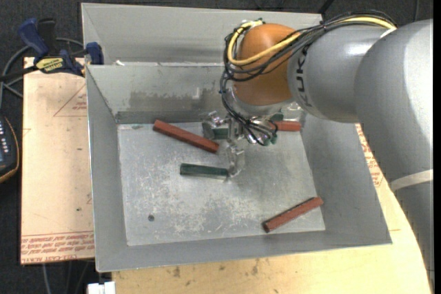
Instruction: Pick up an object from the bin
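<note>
Dark green stick (201, 171) lies flat at the middle of the bin (103, 169), the claw (235, 165) at its right end; apart or together, I cannot tell. Likely light, stiff and thin: grip it across its narrow width.

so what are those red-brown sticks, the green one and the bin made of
Back red-brown stick and front red-brown stick: matte, evenly coloured, probably painted wood or plastic; the look leaves it open. Dark green stick: same flat finish, likely the same stuff. Bin: bare grey metal, dull, with scuffs and pale speckles on its floor.
</note>
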